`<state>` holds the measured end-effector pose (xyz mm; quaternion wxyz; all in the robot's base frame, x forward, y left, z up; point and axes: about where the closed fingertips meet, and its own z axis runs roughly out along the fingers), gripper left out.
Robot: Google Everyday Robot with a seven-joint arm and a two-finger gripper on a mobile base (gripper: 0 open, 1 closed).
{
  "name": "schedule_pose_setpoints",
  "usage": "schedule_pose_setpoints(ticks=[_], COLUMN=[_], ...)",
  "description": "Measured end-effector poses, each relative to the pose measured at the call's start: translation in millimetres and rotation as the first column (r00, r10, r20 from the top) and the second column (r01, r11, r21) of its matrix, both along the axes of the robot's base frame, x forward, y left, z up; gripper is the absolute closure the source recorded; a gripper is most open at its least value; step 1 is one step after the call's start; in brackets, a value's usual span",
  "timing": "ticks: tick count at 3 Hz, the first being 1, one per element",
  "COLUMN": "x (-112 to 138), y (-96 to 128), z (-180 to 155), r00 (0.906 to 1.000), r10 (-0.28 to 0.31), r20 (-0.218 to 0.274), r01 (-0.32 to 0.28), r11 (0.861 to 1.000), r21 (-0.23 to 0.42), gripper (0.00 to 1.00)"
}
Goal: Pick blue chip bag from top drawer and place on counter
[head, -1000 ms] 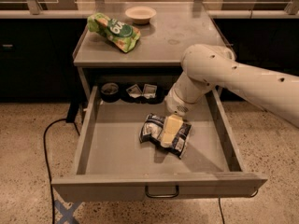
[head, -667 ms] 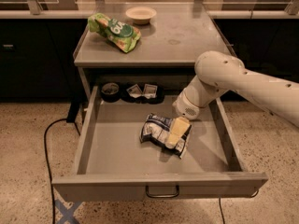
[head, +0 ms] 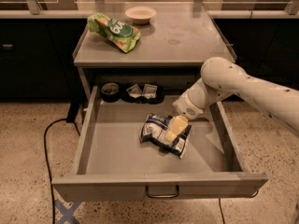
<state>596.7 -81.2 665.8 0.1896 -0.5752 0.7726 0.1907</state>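
Fingers [head: 176,124] of the gripper [head: 174,129] look open over the blue chip bag [head: 153,130], which lies mid-frame in the open top drawer [head: 121,153], the hold needed to lift it onto the desk [head: 187,41] at upper centre not yet taken.

In top drawer [head: 117,155]: blue chip bag [head: 154,133] (gripper [head: 174,129] jaws over it).

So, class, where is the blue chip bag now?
In the camera view, the blue chip bag lies in the open top drawer, right of centre, directly under the hand.
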Motion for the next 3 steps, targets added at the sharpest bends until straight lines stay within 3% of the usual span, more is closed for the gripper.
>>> schedule_pose_setpoints(ticks=[1, 2, 3], x=[8.4, 8.3, 6.5], y=[25.8, 25.8, 17.8], z=[1.4, 1.3, -20.4], r00=[0.9959, 0.9959, 0.9988], r10=[0.04, 0.04, 0.015], r20=[0.082, 0.082, 0.048], r01=[-0.04, -0.041, -0.016], r11=[0.999, 0.999, 1.0], r21=[0.004, 0.004, 0.027], gripper=[0.0, 0.0, 0.0])
